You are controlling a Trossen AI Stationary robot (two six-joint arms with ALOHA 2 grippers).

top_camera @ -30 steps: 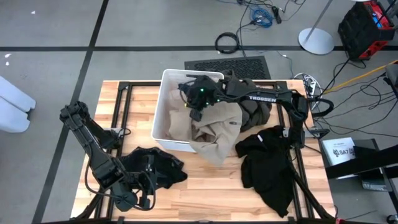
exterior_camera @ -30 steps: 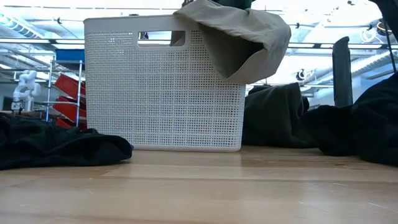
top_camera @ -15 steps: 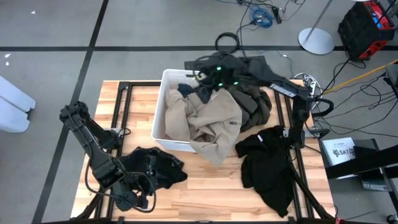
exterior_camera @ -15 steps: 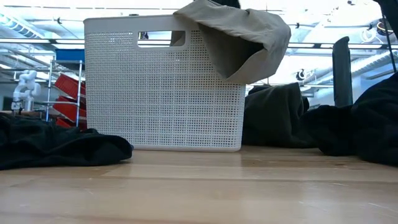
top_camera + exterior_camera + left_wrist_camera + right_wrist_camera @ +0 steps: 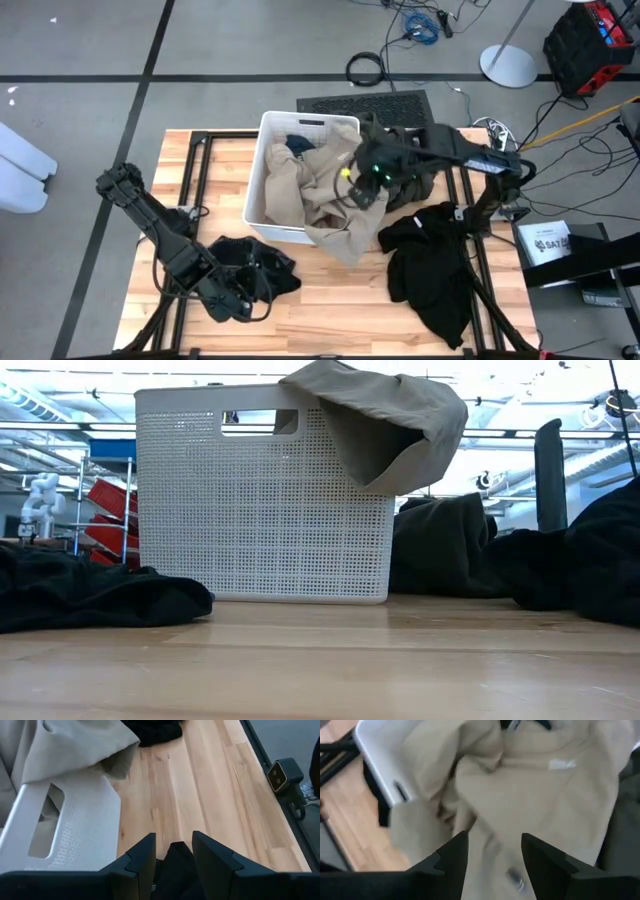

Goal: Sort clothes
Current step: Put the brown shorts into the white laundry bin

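Note:
A tan garment point(image 5: 335, 200) fills the white bin point(image 5: 262, 170) and hangs by one fold over its near right rim point(image 5: 400, 420). A dark blue piece point(image 5: 295, 143) shows in the bin's far end. My right gripper point(image 5: 355, 190) hovers open above the tan cloth point(image 5: 545, 795), nothing between its fingers. My left gripper point(image 5: 238, 300) stands open over the near edge of a black garment point(image 5: 255, 265) lying rumpled on the table's near left. An olive-brown garment point(image 5: 415, 170) lies right of the bin. My left gripper has black cloth point(image 5: 172, 867) showing in the gap between its fingers, which slant down from the table's near left. I cannot tell whether the fingers touch it. The garment lies rumpled on the table point(image 5: 90, 595).
Another black garment point(image 5: 430, 265) sprawls over the table's right half, reaching the near edge. Bare wood point(image 5: 340, 300) lies between the two black garments. Black frame rails point(image 5: 200, 180) run along the table's left and right sides.
My right gripper has come up out of the bin, swung first toward the far edge and then back over the bin's right rim, and turned about. The tan garment stays draped over the rim. My left gripper has shifted a little toward the table's right over the black garment.

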